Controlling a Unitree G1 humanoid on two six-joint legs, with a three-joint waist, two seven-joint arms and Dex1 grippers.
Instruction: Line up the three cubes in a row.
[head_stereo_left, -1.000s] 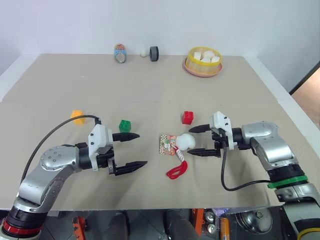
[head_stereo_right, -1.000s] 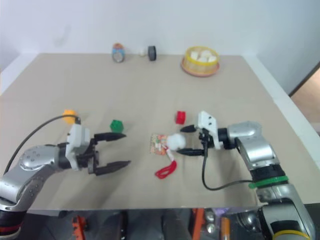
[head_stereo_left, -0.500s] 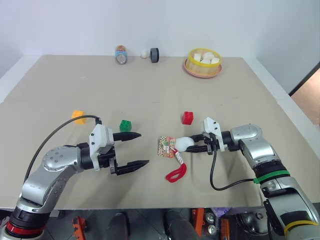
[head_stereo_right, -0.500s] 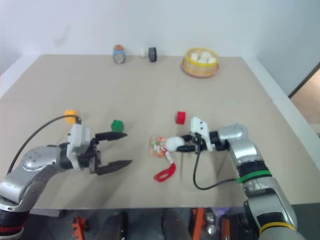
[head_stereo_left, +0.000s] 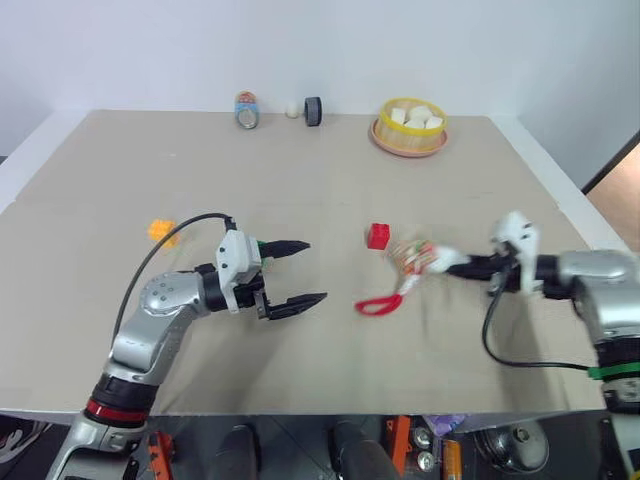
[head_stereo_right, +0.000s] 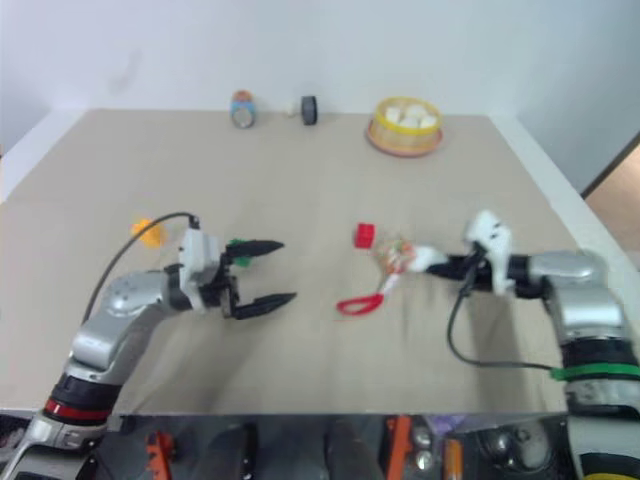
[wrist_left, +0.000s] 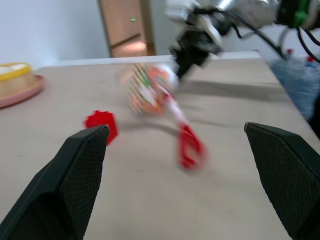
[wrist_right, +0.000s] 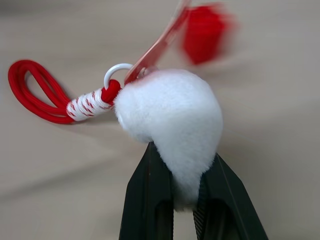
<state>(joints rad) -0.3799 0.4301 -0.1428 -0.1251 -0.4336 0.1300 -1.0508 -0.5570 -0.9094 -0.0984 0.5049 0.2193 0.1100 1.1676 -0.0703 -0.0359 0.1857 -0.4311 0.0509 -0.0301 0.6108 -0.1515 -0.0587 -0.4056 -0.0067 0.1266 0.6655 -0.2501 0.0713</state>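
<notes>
Right gripper (wrist_right: 182, 197) held level over table (head_stereo_left: 300, 170), fingers pinched on white pompom (wrist_right: 172, 117) of charm, red cord (head_stereo_left: 378, 304) trailing. Left gripper (head_stereo_left: 297, 272) pointed toward red cube (head_stereo_left: 378, 235), fingers spread, nothing held. Green cube (head_stereo_right: 240, 256) largely hidden behind left fingers. Orange-yellow cube (head_stereo_left: 160, 229) seen well apart at left.

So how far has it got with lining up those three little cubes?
No row yet. The orange-yellow cube, green cube and red cube lie scattered. The right gripper is shut on a white pompom charm, apparently clearing it. The left gripper is open beside the green cube.
</notes>
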